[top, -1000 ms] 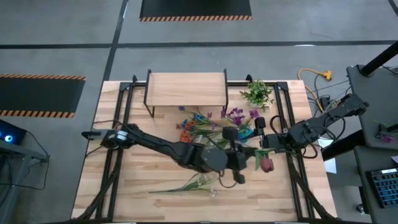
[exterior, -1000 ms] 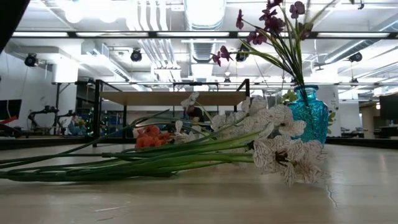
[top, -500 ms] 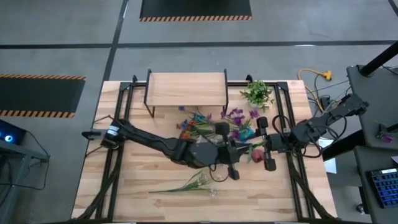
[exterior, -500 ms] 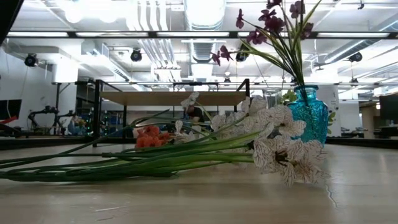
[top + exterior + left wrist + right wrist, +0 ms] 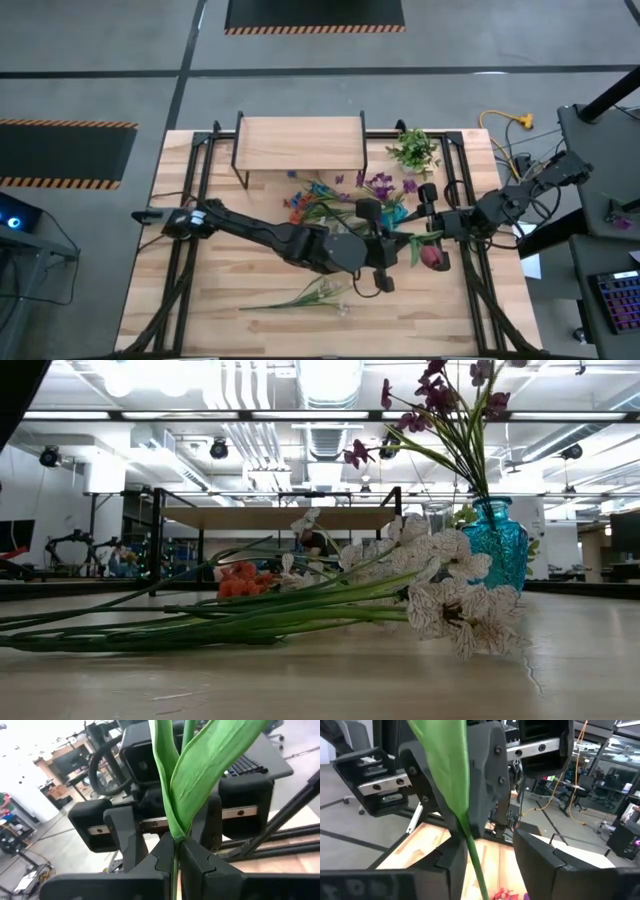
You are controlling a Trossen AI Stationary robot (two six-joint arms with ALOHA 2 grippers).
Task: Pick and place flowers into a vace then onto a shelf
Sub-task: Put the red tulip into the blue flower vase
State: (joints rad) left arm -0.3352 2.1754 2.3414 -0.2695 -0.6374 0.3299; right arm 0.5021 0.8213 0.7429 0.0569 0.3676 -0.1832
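So the table [image 5: 200, 300] is the big thing here, with the shelf [image 5: 300, 143] sitting at top center of the overhead shot. The teal vase [image 5: 495, 545], right of center, already has purple blooms in it. More flowers [image 5: 305, 297] lie loose at lower center. Looks like a mid-air handoff of the dark red flower [image 5: 431, 256]: left gripper [image 5: 176, 851] is pinched tight on its stem, right gripper [image 5: 490, 865] is closing around it. Next it'd need stem-down aiming into the vase mouth.
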